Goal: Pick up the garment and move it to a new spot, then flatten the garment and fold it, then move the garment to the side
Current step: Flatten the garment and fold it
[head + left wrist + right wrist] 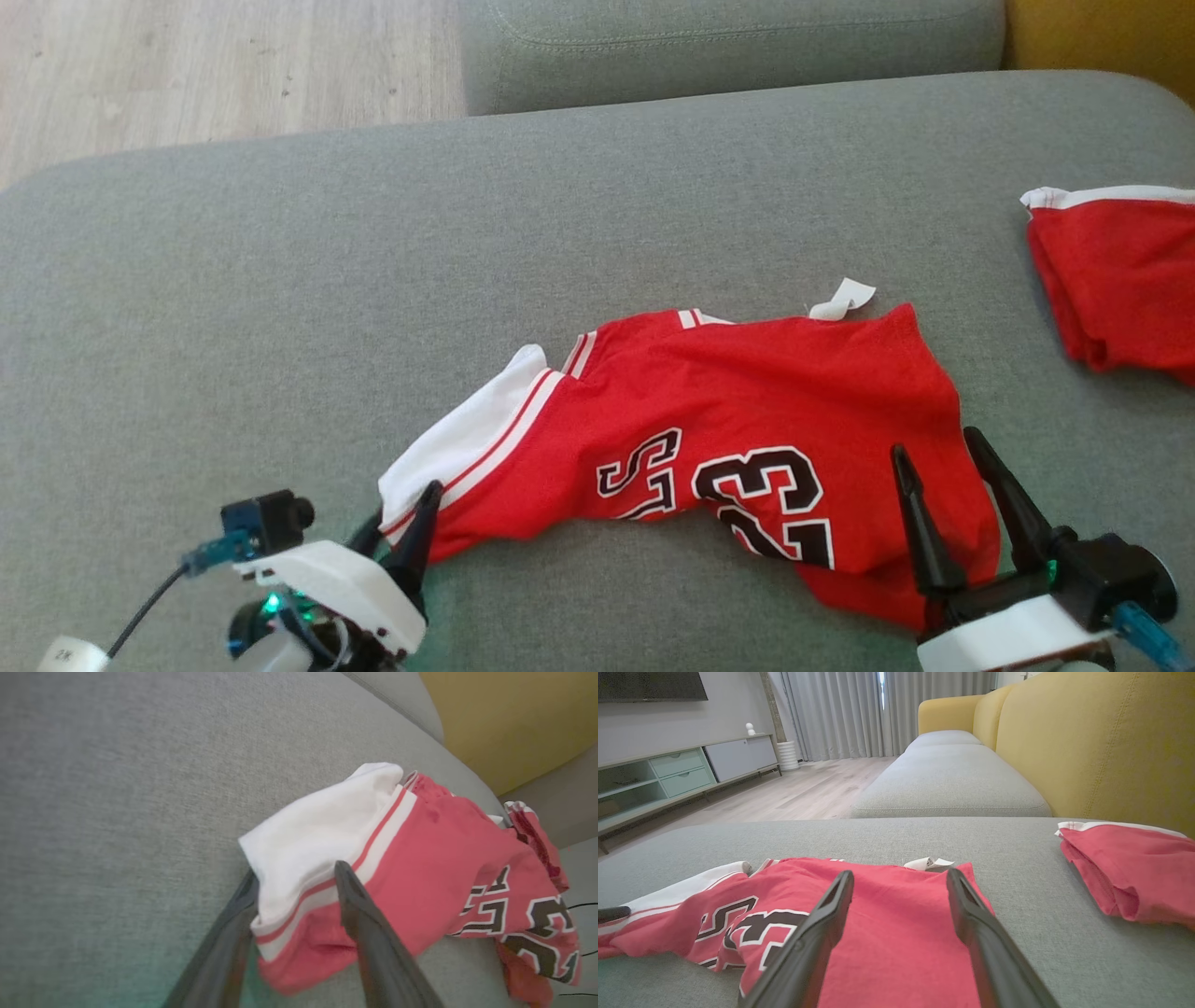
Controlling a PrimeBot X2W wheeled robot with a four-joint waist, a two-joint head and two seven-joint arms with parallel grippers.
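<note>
A red jersey garment (728, 411) with a white sleeve and black "23" lies crumpled on the grey sofa seat (280, 280). My left gripper (403, 509) is at its lower-left corner. In the left wrist view the garment's (420, 872) white sleeve hem lies between the two dark fingers of the left gripper (295, 871), whose jaws stand apart. My right gripper (934, 441) is open over the garment's right end. In the right wrist view the right gripper (900, 873) has red garment cloth (887, 914) beneath its spread fingers, not pinched.
A second folded red cloth (1120, 271) lies at the seat's right edge, also seen in the right wrist view (1129, 872). A yellow backrest (1087, 742) rises behind it. Another grey cushion (728, 47) and wooden floor (187, 65) lie beyond.
</note>
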